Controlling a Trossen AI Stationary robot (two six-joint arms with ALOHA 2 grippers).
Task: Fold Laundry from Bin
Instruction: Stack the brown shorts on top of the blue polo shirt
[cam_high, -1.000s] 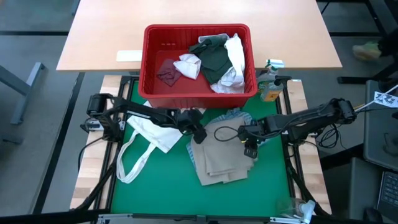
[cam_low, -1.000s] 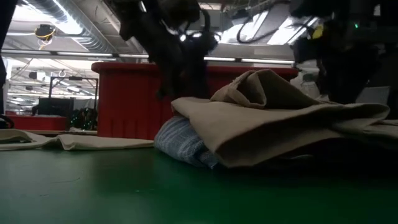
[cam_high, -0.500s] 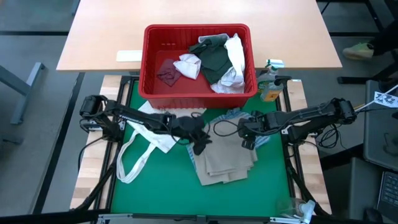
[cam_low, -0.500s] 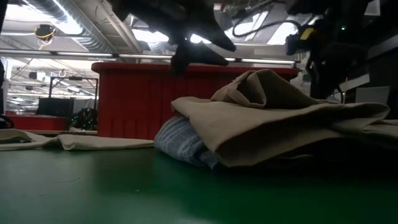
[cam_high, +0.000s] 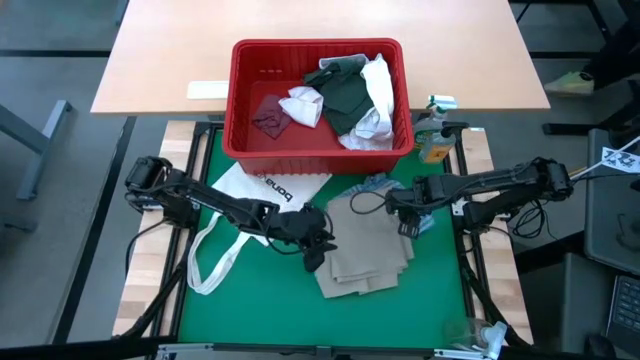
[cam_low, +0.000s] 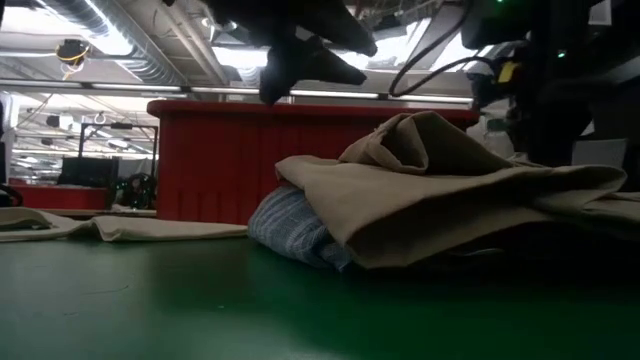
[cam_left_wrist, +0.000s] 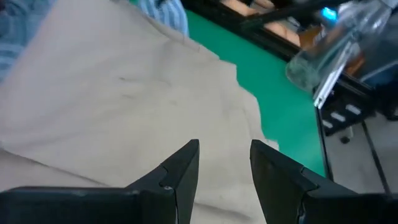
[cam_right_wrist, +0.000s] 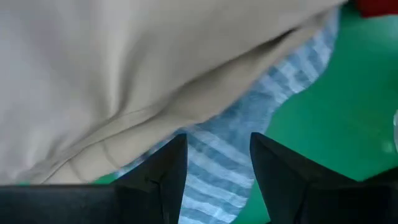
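I'm hovering both sets of fingers, parted and empty: left gripper (cam_high: 314, 250) over the tan shirt's (cam_high: 362, 252) near-left edge, right gripper (cam_high: 408, 222) above its far-right corner.

Wooden table (cam_high: 170, 60), grey floor (cam_high: 50, 180), ceiling ducts (cam_low: 110, 35)

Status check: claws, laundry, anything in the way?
Both claws open, empty: left claw and right claw over tan shirt. Striped cloth underneath. More laundry in bin. Tote bag beside pile.

Overhead camera angled down, low camera level across table, wrist cameras close, all sharing the tan shirt (cam_high: 365, 245).
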